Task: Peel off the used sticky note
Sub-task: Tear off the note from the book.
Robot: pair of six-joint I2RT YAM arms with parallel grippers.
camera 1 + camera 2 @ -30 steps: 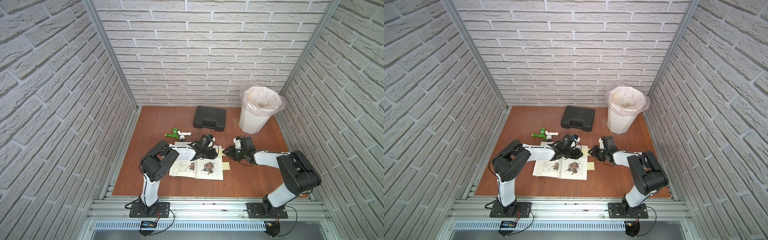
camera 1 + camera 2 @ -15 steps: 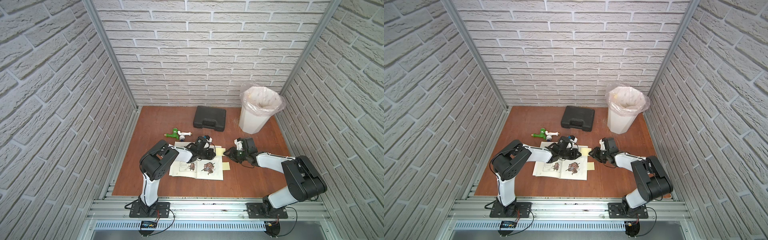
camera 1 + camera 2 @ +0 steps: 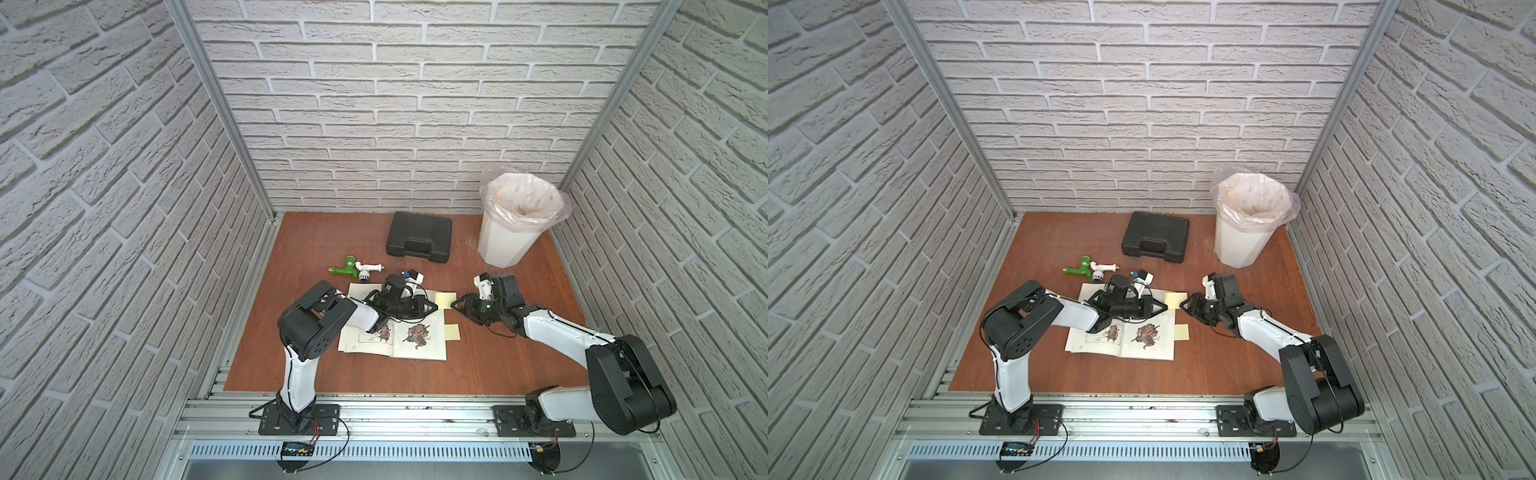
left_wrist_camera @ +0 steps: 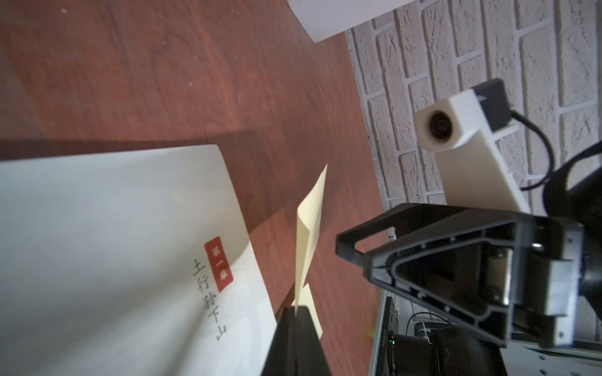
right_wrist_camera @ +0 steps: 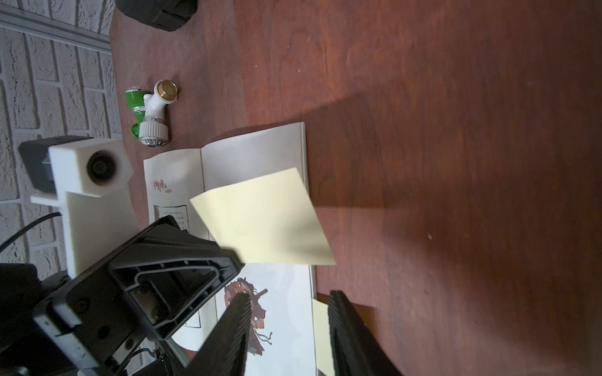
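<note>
An open picture book [image 3: 395, 343] lies on the brown table. My left gripper [image 3: 434, 306] [image 4: 296, 309] is shut on one edge of a pale yellow sticky note [image 3: 444, 299] [image 4: 309, 228] at the book's far right corner. The note stands up off the page and curls, as the right wrist view shows the sticky note [image 5: 264, 218]. My right gripper [image 3: 455, 304] [image 5: 286, 296] is open, tip to tip with the left gripper and just right of the note, holding nothing. In both top views a second yellow note [image 3: 452, 332] [image 3: 1181, 332] pokes out from the book's right edge.
A black plastic case [image 3: 419, 243] lies at the back middle. A white bin with a plastic liner [image 3: 515, 224] stands at the back right. A green and white tap fitting [image 3: 355, 268] lies just behind the book's left page. Brick walls close in three sides.
My left jaws have closed on the note, and its free end now stands off the page. The right jaws have opened a little wider and the right gripper has risen a little.
</note>
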